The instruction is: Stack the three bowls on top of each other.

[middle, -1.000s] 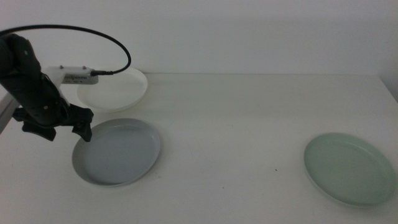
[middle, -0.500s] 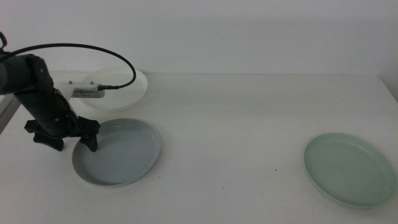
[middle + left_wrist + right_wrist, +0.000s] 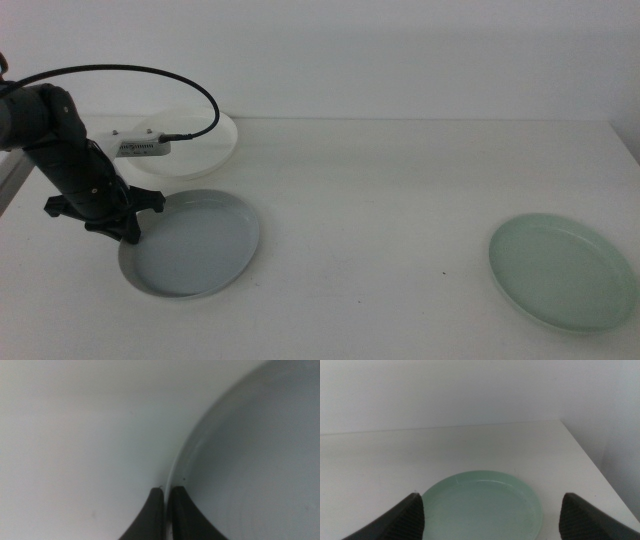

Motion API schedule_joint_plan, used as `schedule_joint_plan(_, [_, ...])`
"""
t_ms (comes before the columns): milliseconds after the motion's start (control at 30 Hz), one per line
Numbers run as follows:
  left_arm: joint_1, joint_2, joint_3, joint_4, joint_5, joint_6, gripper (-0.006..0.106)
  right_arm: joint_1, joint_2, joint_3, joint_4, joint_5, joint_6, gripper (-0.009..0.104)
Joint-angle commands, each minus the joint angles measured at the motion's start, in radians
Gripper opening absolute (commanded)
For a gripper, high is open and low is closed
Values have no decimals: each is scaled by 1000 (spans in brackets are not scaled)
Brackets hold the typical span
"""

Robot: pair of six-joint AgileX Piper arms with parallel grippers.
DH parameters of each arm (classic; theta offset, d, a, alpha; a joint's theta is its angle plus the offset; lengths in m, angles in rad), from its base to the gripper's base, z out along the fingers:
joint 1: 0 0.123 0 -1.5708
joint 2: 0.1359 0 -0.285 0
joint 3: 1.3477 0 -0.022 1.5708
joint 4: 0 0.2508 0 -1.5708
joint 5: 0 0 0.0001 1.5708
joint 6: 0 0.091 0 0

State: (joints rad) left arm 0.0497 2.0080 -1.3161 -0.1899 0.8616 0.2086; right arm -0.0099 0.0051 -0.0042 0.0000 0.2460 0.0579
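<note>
Three shallow round dishes on a matte white table (image 3: 400,200), all empty.

At lower left of the middle view, the grey-blue bowl (image 3: 195,245): smooth plastic, flat floor, low upturned rim with a faint sheen. Gripped at its left rim by the left gripper (image 3: 128,230), reaching down from a dark arm entering at the left edge. In the left wrist view, the left gripper (image 3: 167,492) with jaws pinched nearly together over the thin rim of the grey-blue bowl (image 3: 260,450), one jaw inside the rim, one outside, only a sliver of gap between.

Just behind, at upper left of the middle view, the white bowl (image 3: 195,145): same plate-like form, pale against the table, partly hidden by the arm and a small white camera box (image 3: 140,147) with a black cable (image 3: 150,75) arching above. Close to the grey-blue bowl but apart from it.

At lower right, well apart from both, the pale mint green bowl (image 3: 562,270): glossy, same low rim, resting flat. In the right wrist view, the same pale mint green bowl (image 3: 485,505) framed by the right gripper (image 3: 492,510), jaws spread wide at the bottom corners, holding nothing, hovering short of the dish. Not visible in the middle view.
</note>
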Motion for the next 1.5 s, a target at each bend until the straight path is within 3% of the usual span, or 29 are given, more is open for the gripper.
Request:
schedule_joint_plan(0, [0,-8,6,20,40,-3,-2,-6,-5,4,-9,-9,-2,93])
schedule_joint_plan(200, [-23,-95,-52,-67,164,-11,-2,-6,-5,4,-9,-9,-2,93])
schedule_joint_plan(467, [-225,-78,-262,-8,248,-148,-2,-6,-5,4,-9,-9,-2,93])
schedule_joint_plan(833, [-435,117,-468,-39,237,-217,-2,-6,-5,4,-9,-9,-2,93])
schedule_joint_plan(1467, [-448,221,-477,-60,174,-250,1,-6,-5,4,-9,-9,-2,93])
